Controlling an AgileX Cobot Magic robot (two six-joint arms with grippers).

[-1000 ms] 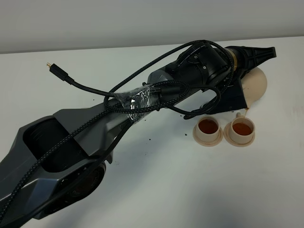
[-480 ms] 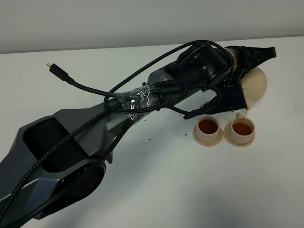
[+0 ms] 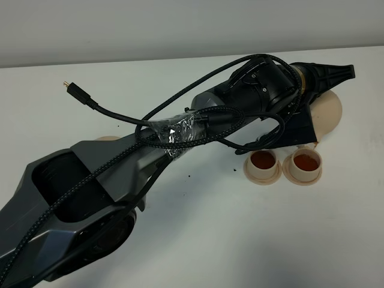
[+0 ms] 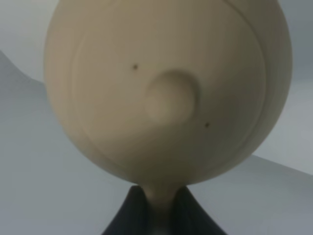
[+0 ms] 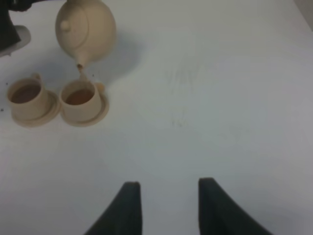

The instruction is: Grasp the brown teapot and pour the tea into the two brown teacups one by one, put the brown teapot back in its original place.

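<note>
Overhead, the left arm (image 3: 90, 186) is stretching diagonally across the worktop (image 3: 240, 240) and hiding much of it. Black braided cables (image 3: 186, 127) are looping over the arm, and one loose gold-tipped plug (image 3: 67, 85) is sticking out to the side. The left fingers (image 4: 124, 218) are clamping the loop handle of the brown teapot (image 4: 98, 73), closed on it from both sides. The pot is hanging tilted in the air, spout down, over the teacup (image 3: 305, 162) farther from the arm's base, and from the high camera the wrist is covering most of it. The other teacup (image 3: 263, 162) is sitting just beside the first, and both are holding reddish-brown tea. A sliver of the pale tan dish (image 3: 108, 138) is peeking out from behind the arm, well apart from the pot. A few dark specks (image 3: 234, 170) are lying near the cups. The right fingers (image 5: 128, 205) are standing apart with nothing between them, hovering over the worktop well away from the cups.
</note>
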